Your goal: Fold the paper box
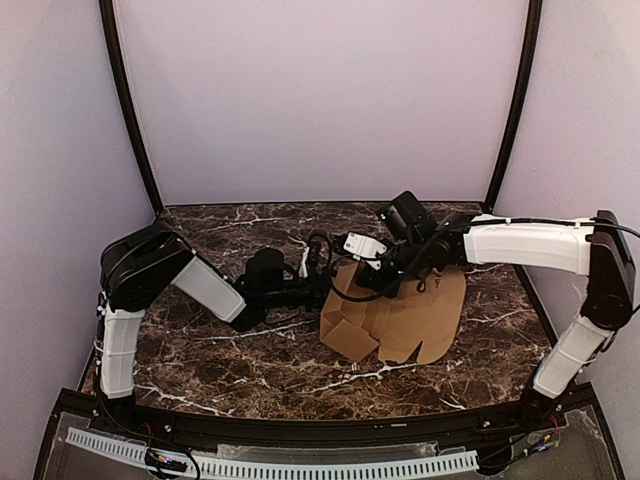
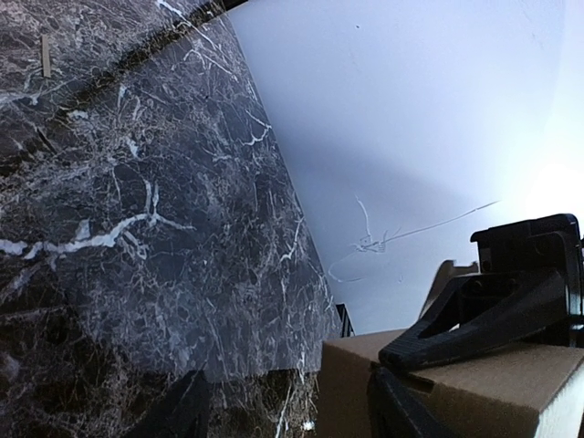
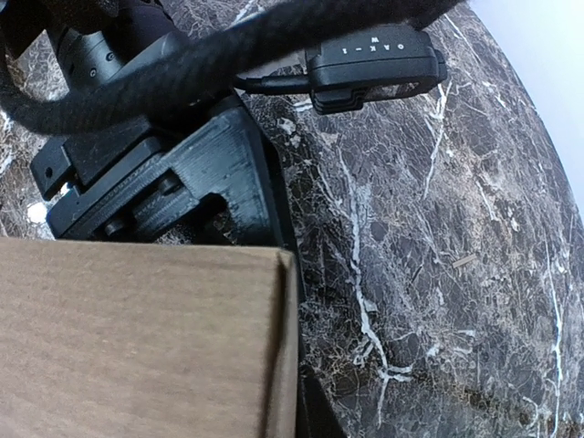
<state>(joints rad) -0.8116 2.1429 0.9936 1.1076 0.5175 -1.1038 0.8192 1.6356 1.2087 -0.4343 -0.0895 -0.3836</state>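
Top external: left pincer (image 1: 322, 288), right pincer (image 1: 372, 286) at paper box (image 1: 430, 320) raised edge; grips unreadable; table (image 1: 220, 355) front open.

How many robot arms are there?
2. The left arm reaches in from the left to the left edge of the box. The right arm reaches in from the right, over the box. No others show.

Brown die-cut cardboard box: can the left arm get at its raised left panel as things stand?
Likely yes. The left gripper sits right at the brown cardboard box's left edge, a finger over the panel; the right gripper crowds it from the other side.
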